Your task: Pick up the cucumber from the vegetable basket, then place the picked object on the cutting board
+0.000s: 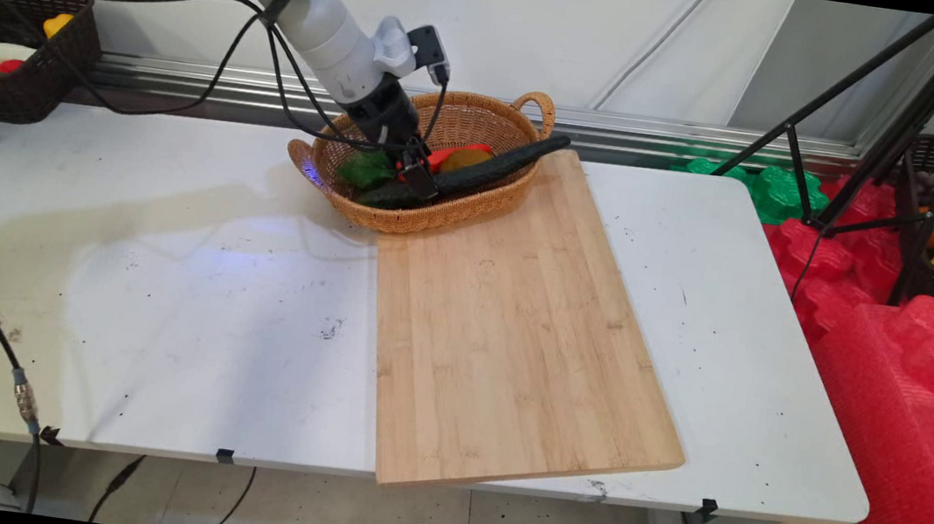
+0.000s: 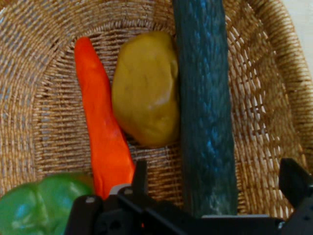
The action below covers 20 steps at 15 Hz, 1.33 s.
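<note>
- Right now gripper (image 2: 213, 180) is sitting wide open in wicker basket (image 1: 473, 210), upper centre of frame, fingers straddling dark cucumber (image 2: 205, 98).
- Potato (image 2: 145, 88) is touching cucumber's left; orange chilli (image 2: 100, 127) & green pepper (image 2: 39, 205) further left.
- Judging: keep centred, close w/o nudging potato.

White rounded arm (image 1: 331, 31), black gripper (image 1: 416, 173), trailing black cables (image 1: 186, 103).
</note>
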### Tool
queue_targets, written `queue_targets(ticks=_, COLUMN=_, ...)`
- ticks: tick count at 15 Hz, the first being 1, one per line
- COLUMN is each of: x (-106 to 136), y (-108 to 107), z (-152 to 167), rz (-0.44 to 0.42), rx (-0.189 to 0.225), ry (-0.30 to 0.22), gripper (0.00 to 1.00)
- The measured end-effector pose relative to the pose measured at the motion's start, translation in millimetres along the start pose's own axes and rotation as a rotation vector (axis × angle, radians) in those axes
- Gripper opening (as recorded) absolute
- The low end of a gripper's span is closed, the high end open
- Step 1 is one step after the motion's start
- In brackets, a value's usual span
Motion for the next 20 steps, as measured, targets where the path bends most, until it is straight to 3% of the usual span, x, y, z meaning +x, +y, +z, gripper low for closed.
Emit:
queue_targets(ticks=4, x=-0.4, y=-4.8, z=10.7, rz=-0.003, rx=-0.012, ry=-0.005, gripper=1.0)
queue_targets(ticks=5, x=-0.6, y=-5.5, z=12.4, rz=-0.004, rx=-0.014, ry=-0.006, gripper=0.0)
queue_targets(ticks=13, x=0.7, y=-8.3, z=14.8, rz=0.001, rx=-0.018, ry=-0.002, gripper=0.0)
queue_targets(ticks=20, x=21.2, y=-2.4, z=-30.0, rz=0.007, rx=0.036, ry=0.067, gripper=0.0)
